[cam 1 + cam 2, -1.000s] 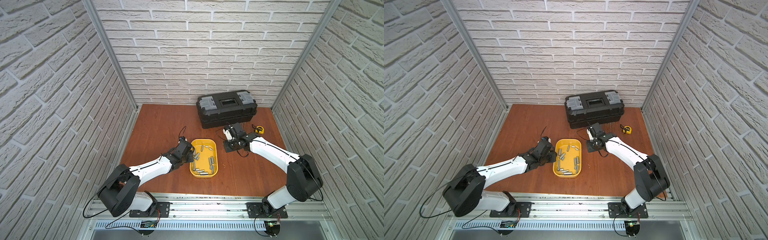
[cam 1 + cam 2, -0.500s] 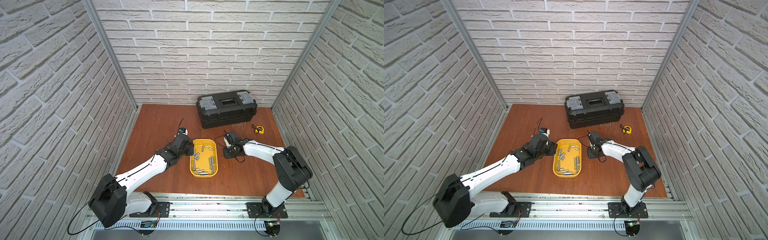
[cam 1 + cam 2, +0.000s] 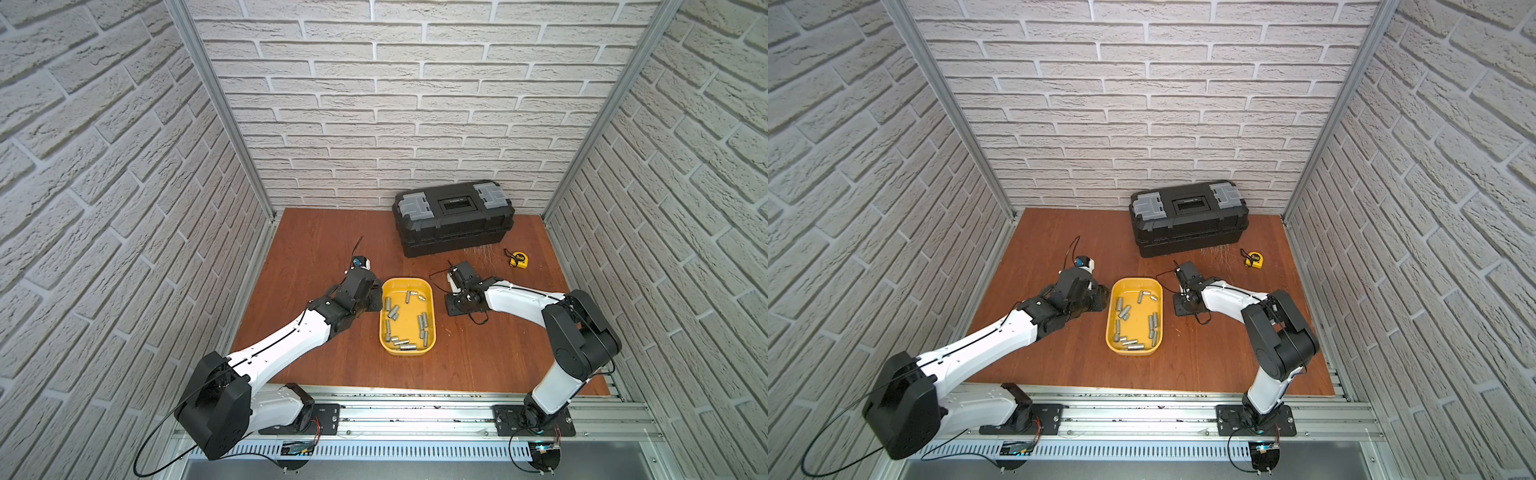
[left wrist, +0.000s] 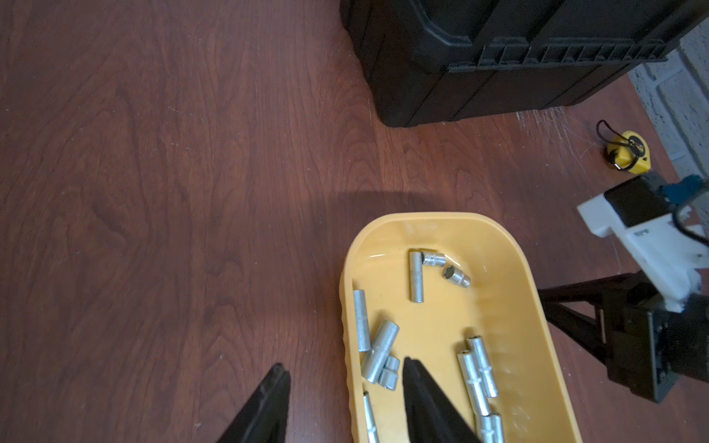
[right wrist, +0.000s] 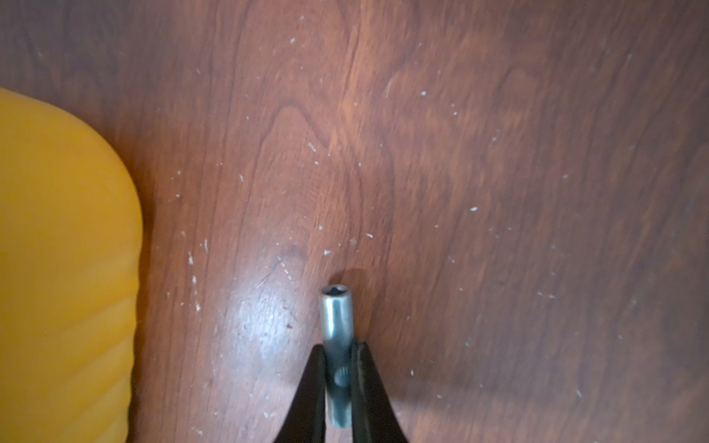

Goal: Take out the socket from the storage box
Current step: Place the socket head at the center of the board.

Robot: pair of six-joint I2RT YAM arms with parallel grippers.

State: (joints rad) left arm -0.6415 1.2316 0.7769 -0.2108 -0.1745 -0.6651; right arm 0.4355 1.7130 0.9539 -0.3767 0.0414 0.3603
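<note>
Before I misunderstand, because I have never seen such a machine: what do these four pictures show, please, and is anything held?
A left arm and a right arm of a robot each end in a two-finger gripper. Two pictures look down from above, almost identical; the other two come from a camera on each wrist. On the table lie a yellow storage box with loose sockets, a black toolbox and a tape measure. The right gripper is shut on one socket, beside the box. The left gripper is open at the box's rim, empty.
</note>
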